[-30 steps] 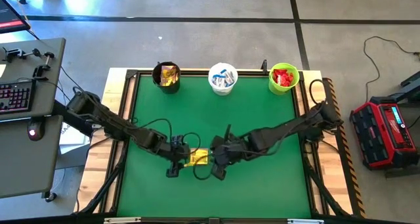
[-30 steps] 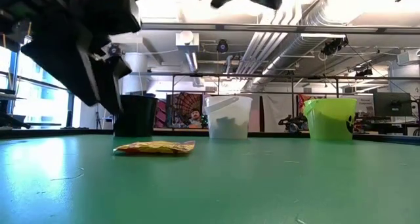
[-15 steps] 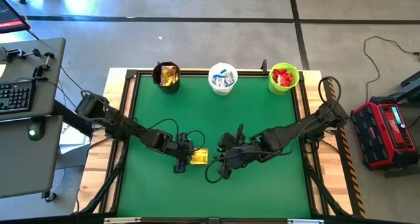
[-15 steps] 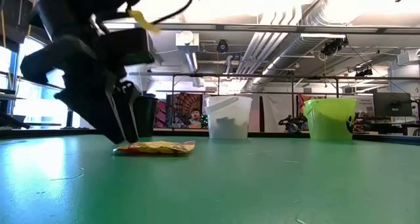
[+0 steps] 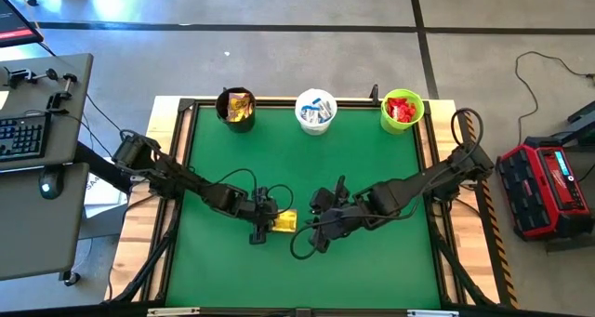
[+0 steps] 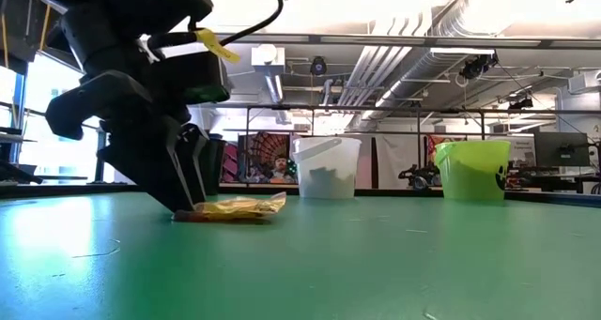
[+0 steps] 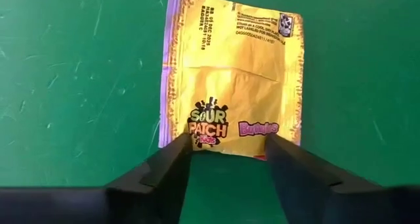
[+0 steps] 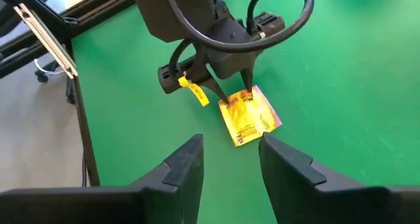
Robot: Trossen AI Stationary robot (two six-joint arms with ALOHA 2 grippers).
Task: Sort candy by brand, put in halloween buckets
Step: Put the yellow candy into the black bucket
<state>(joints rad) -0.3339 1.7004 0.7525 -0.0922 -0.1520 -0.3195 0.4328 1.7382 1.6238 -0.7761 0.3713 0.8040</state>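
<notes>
One yellow candy packet (image 5: 284, 222) lies on the green table, a little near of its centre. It also shows in the left wrist view (image 7: 233, 73) and the low view (image 6: 239, 207). My left gripper (image 5: 267, 227) is open, its fingertips down on the packet's left end. My right gripper (image 5: 312, 235) is open and empty, just right of the packet and above the table. The black bucket (image 5: 236, 106), white bucket (image 5: 315, 111) and lime green bucket (image 5: 402, 110) stand along the far edge with candy inside. My left gripper has both open fingertips (image 7: 180, 148) on the packet's left short edge (image 7: 226, 148), one near each corner. The fingers slant down from the table's left (image 6: 183, 170). The packet lies on the table, its right end (image 6: 278, 200) slightly raised.
The table has a dark raised frame (image 5: 186, 150) around the green mat. The two grippers are close together, with only the packet between them. A desk with a keyboard (image 5: 23, 136) stands left of the table and a red case (image 5: 544, 187) on the floor to its right.
My left gripper has gone down and toward the table's right edge, and its open fingertips have come onto the packet's left end. The packet has slid slightly right and its right end has tipped up a little. My right gripper has risen a little.
</notes>
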